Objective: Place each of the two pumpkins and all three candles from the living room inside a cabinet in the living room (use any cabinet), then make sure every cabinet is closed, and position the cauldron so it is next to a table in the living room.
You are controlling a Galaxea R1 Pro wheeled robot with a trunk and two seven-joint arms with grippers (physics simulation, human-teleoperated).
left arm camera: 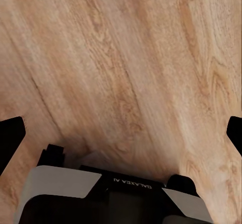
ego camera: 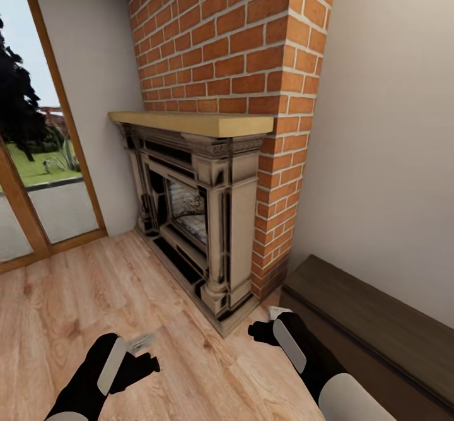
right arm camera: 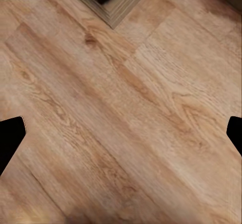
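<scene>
The fireplace stands against the brick chimney; the cabinet lies right, the window left.

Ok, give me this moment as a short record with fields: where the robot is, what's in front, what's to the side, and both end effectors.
location: indoors on a wooden floor
ahead: fireplace with pale wooden mantel, set in a red brick chimney
robot's right side: low dark-brown cabinet against the wall, fronts not visible
robot's left side: glass door showing grass and a tree
left end effector: open, empty, over floor
right end effector: open, empty, over floor near the fireplace base
pumpkins, candles, cauldron: none visible
</scene>
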